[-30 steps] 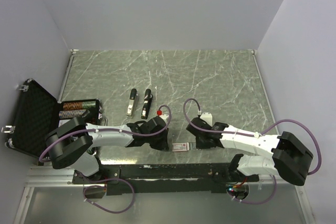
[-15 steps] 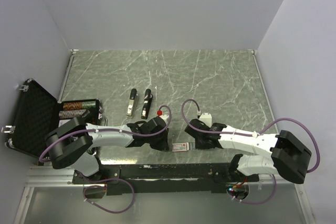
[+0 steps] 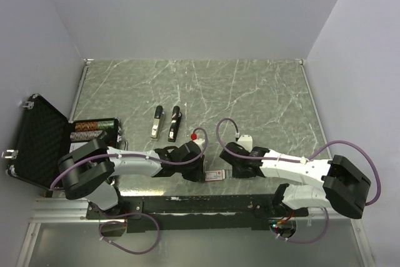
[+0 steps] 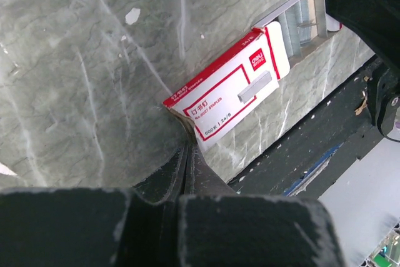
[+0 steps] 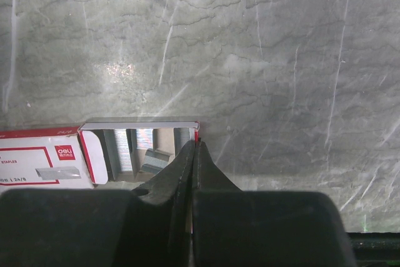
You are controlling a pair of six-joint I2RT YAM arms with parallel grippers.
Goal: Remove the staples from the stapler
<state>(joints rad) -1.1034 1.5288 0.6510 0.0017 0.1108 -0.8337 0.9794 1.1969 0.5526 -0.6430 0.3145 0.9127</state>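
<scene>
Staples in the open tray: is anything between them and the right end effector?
No: the shut right end effector pinches the tray's end wall, one finger on its inner side, and the staples lie just inside, uncovered from above.

- Staples: silvery-grey strips lying in an open box tray, just left of the right tool's closed tips; one strip lies askew.
- Stapler: black, lying flat on the worktop, beyond the left tool, beside a second stapler.
</scene>
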